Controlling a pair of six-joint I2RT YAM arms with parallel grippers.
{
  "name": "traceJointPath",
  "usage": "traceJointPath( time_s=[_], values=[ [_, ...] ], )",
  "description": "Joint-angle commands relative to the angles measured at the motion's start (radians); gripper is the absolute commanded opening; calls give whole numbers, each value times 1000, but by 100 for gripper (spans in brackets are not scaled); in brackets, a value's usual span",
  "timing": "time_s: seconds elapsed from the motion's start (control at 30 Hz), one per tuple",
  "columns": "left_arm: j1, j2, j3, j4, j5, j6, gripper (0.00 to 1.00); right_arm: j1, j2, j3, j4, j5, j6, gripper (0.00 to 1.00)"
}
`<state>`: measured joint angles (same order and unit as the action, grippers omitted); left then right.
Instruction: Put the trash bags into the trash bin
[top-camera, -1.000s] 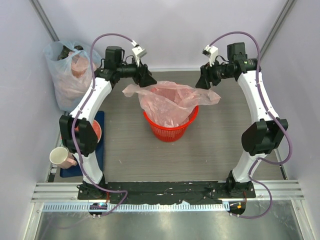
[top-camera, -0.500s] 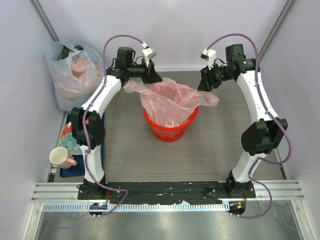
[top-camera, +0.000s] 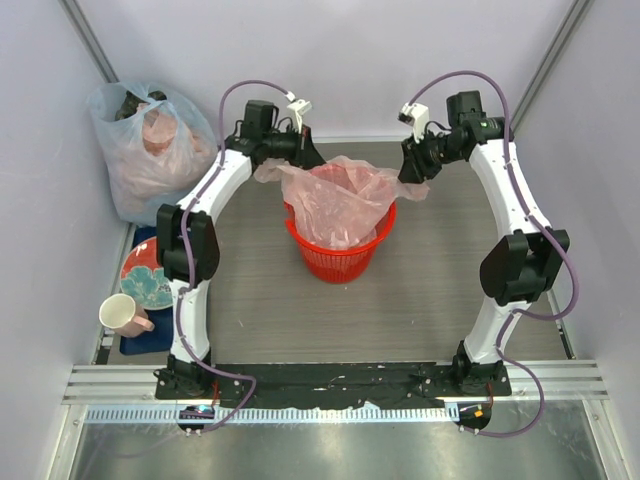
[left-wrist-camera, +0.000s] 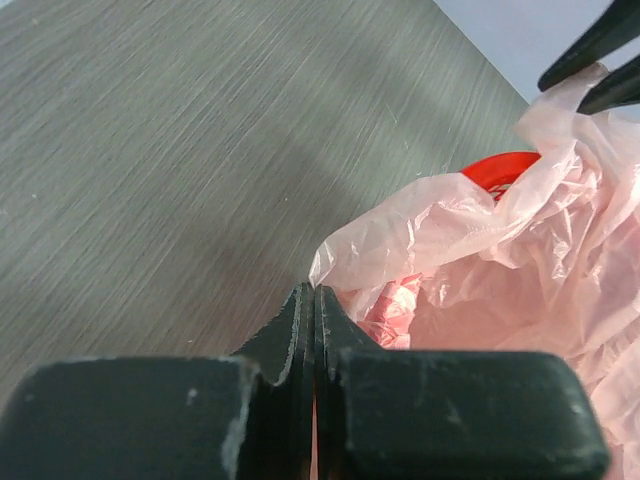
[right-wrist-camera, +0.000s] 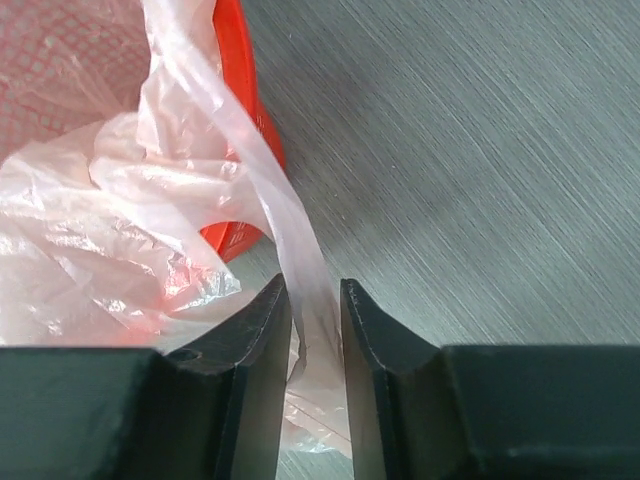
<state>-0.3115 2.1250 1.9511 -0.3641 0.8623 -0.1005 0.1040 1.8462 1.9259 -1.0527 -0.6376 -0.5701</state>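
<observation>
Where the grey brushed table (top-camera: 450, 300) meets pale walls (top-camera: 350, 60), the bag (top-camera: 340, 195) drapes over the bin (top-camera: 340, 255) near centre, hiding its 12 o'clock rim. The left gripper (top-camera: 309, 157), at the bin's 10 o'clock, is clamped on the bag's edge. The right gripper (top-camera: 408, 172), at 2 o'clock, stands narrowly apart around a strip of the bag.

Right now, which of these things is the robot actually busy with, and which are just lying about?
Part of the job: pink plastic bag, draped in and over the red basket; left gripper and right gripper at its edges.
Just lying about: bluish-clear bag of clutter, patterned plate, mug, all at the left.
</observation>
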Motion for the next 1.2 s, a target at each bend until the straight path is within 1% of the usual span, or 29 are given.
traceJointPath(
  time_s=[0.0,0.03,0.07,0.1,0.13,0.27,0.4,0.5,0.53,0.6,0.63,0.7,0.73,0.77,0.83,0.87,0.93,0.97,1.03,1.1,1.13,1.17],
  values=[
    [6,30,66,-76,-29,-51,0,5,-8,-4,-7,-7,-28,26],
    [6,32,66,-84,-29,-51,0,6,-8,-8,-7,-4,-34,20],
    [6,33,65,-96,-31,-48,0,6,-7,-13,-7,-1,-36,9],
    [5,30,59,-98,-31,-47,0,6,-4,-19,-7,3,-37,3],
    [6,29,52,-101,-31,-44,0,6,-4,-24,-9,12,-40,1],
    [6,-6,-1,-101,-42,-38,0,5,-34,-94,-13,49,-86,1],
    [9,-39,-66,-105,-69,-28,0,5,-79,-212,-9,72,-122,1],
    [21,-54,-81,-114,-83,-28,0,5,-99,-255,-4,84,-140,1],
    [26,-60,-83,-114,-79,-30,3,3,-104,-254,-4,84,-140,1],
    [37,-80,-96,-85,-75,-39,15,2,-108,-245,-4,73,-136,1],
    [55,-114,-103,-70,-74,-57,29,2,-110,-239,-4,66,-132,1],
    [86,-152,-119,-9,-71,-79,45,2,-120,-223,-4,44,-125,1],
    [95,-187,-118,5,-74,-88,68,2,-122,-219,-4,39,-120,1],
    [106,-206,-116,17,-75,-88,77,3,-130,-216,-3,35,-116,2],
    [133,-238,-106,8,-74,-70,91,2,-136,-208,-7,32,-106,7],
    [141,-275,-103,-22,-83,-30,92,0,-142,-208,-9,30,-106,12],
    [161,-310,-95,-70,-68,33,95,-10,-160,-219,-9,29,-106,17],
    [164,-342,-95,-114,-36,104,95,-15,-166,-223,-7,29,-108,20],
    [167,-372,-95,-166,-16,192,95,-35,-177,-238,-12,27,-108,26],
    [163,-405,-95,-239,87,281,94,-47,-182,-243,-12,16,-100,36],
    [158,-416,-99,-248,108,292,93,-53,-182,-240,-12,13,-93,40],
    [150,-425,-106,-256,113,304,93,-67,-179,-234,-12,-2,-70,48]
  ],
)
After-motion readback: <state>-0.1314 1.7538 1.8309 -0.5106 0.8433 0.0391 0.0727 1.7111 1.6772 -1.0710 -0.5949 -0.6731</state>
